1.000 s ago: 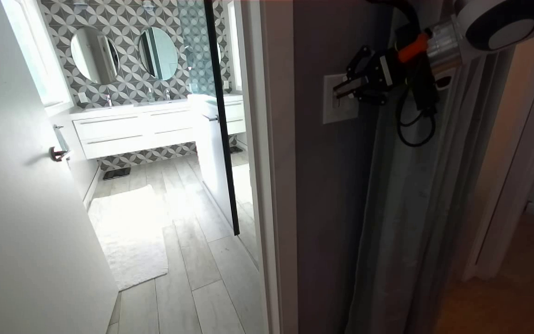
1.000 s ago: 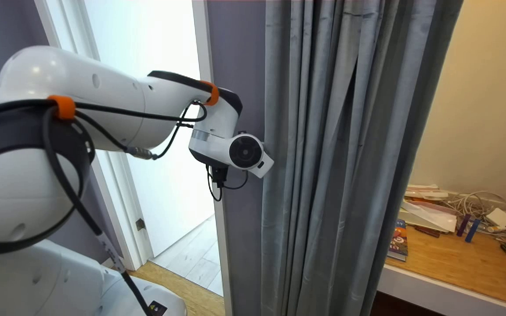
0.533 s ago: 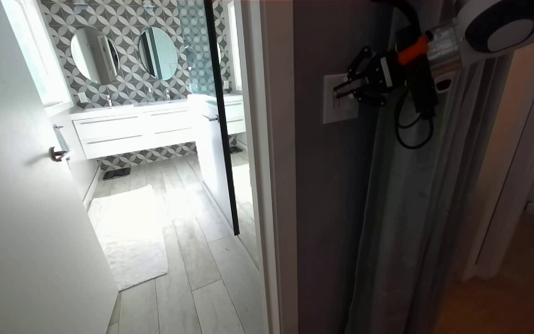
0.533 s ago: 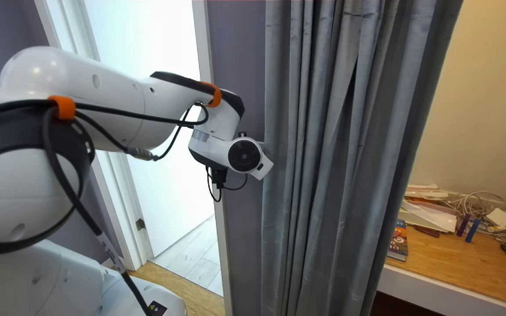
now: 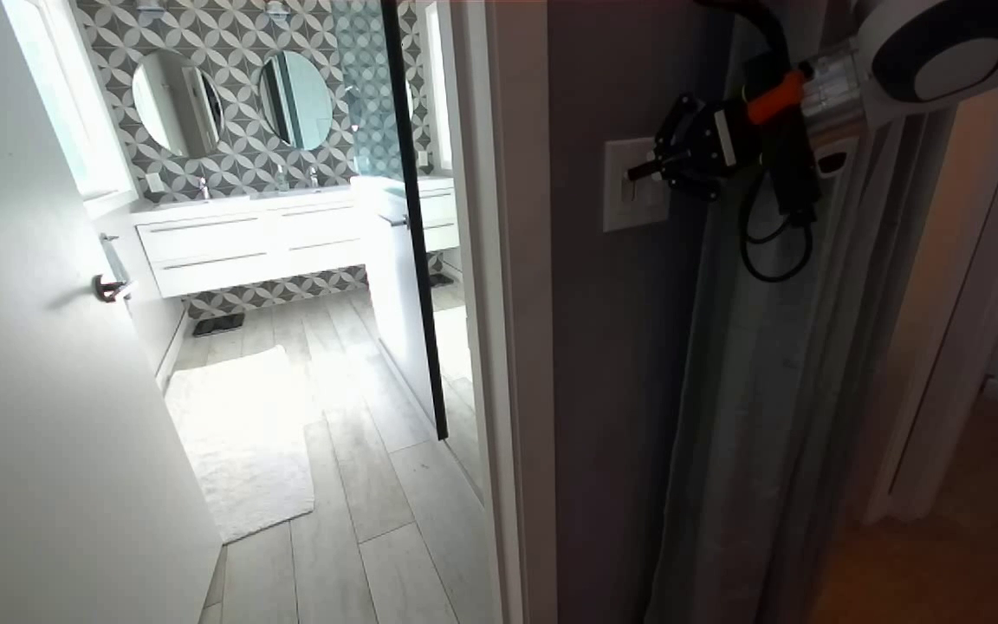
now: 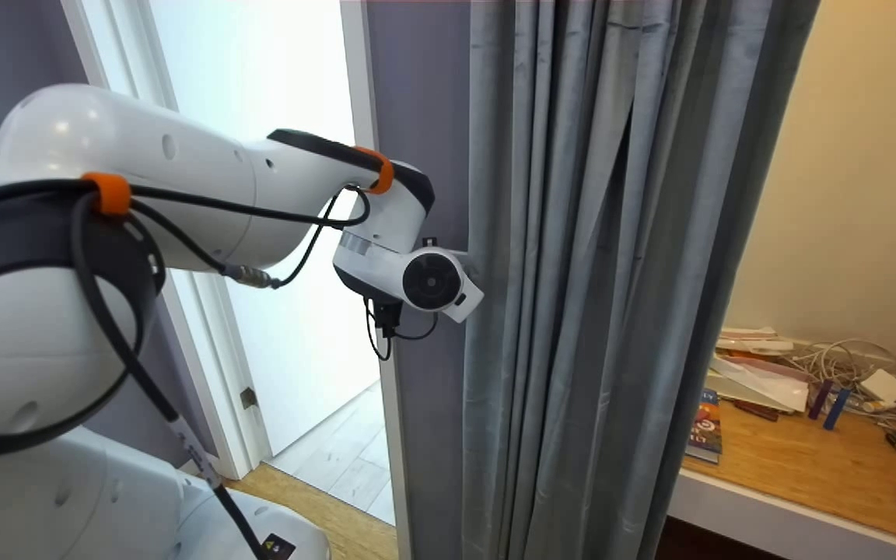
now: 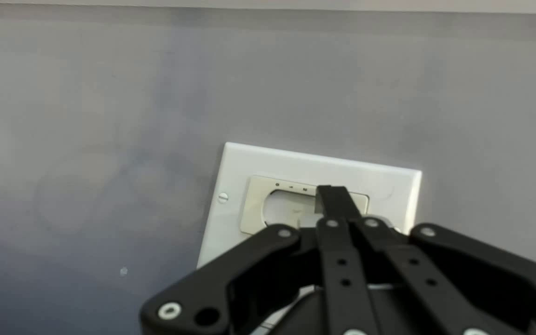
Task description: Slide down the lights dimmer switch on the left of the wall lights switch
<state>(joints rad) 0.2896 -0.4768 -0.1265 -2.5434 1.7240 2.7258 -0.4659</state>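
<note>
The white wall switch plate [image 7: 272, 163] sits tilted at the lower middle of the wrist view, its edges bevelled, a slotted screw [image 7: 223, 198] on its left; the cream insert [image 7: 255, 204] let into it has a rounded recess and tiny dark marks along the top. The gripper [image 5: 638, 172] hides part of it. A second ago, at the upper right of an exterior view, a gap parted the fingertips; now they are pressed together over the plate, though what they touch I cannot tell. The fingers [image 7: 335, 249] are black, jointed, studded with pale screws. Smooth grey wall [image 7: 86, 111], faintly smudged; the curtain [image 6: 557, 373], mid-frame in an exterior view, falls in soft grey folds
</note>
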